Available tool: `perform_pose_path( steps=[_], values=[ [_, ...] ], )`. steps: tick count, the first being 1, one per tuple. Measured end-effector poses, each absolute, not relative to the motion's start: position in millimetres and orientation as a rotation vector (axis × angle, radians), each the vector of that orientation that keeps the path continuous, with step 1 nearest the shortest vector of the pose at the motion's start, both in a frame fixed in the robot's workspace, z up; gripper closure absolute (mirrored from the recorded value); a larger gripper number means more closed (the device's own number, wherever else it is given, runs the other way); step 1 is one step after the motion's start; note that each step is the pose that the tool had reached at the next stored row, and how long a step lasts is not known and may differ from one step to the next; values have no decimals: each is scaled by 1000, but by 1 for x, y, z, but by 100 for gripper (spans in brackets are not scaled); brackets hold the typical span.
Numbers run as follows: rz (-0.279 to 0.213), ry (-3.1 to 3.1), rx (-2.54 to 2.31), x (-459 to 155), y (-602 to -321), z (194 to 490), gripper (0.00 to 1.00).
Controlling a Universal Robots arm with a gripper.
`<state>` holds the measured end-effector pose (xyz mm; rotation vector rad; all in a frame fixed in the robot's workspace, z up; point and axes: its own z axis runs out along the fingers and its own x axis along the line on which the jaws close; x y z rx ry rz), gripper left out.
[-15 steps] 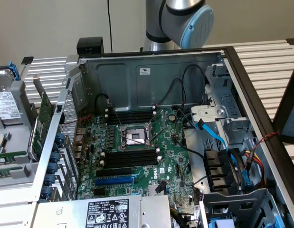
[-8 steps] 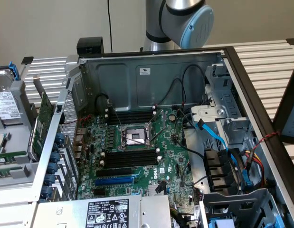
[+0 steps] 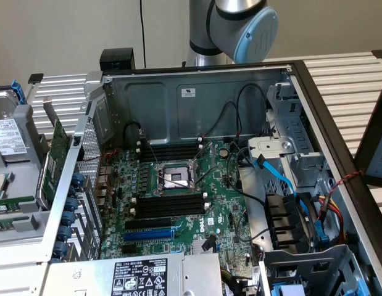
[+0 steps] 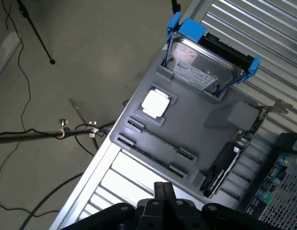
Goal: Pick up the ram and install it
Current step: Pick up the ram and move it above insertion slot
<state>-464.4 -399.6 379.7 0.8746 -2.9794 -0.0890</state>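
The ram shows as narrow green strips (image 3: 10, 201) at the exterior view's left edge, set in the long grooves of a grey parts tray (image 4: 206, 120). In the wrist view those grooves (image 4: 155, 143) look like thin dark lines. My gripper (image 4: 162, 188) is high above the tray's near edge, shut, with nothing between its fingers. On the green motherboard (image 3: 178, 185) inside the open computer case, the long black memory slots (image 3: 169, 205) lie beside the processor socket (image 3: 173, 177).
The tray also carries a hard drive in a blue caddy (image 4: 206, 62), a loose processor chip (image 4: 154, 103) and a green expansion card with a metal bracket (image 4: 249, 127). The case walls (image 3: 178, 98), cables (image 3: 283, 179) and power supply (image 3: 141, 274) crowd the board. The arm's joint (image 3: 240, 24) stands behind the case.
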Motion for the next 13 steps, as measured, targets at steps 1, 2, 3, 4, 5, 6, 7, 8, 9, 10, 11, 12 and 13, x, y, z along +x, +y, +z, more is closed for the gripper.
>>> perform_pose_path(
  steps=[1, 2, 3, 4, 5, 6, 7, 8, 9, 10, 11, 12, 13],
  values=[
    [-89, -2971, 901, -464, -400, 380, 89],
    [-88, -2962, 928, -464, -400, 379, 89],
    [-88, -2954, 954, -464, -400, 379, 89],
    [-87, -2944, 982, -464, -400, 379, 89],
    [-86, -2934, 1009, -464, -400, 379, 89],
    [-86, -2925, 1035, -464, -400, 379, 89],
    [-85, -2914, 1061, -464, -400, 379, 89],
    [-85, -2904, 1088, -464, -400, 379, 89],
    [-84, -2895, 1112, -464, -400, 379, 89],
    [-84, -2884, 1139, -464, -400, 378, 89],
    [-83, -2873, 1164, -464, -400, 378, 89],
    [-82, -2862, 1190, -464, -400, 378, 89],
    [-82, -2850, 1218, -464, -400, 378, 89]
  ],
)
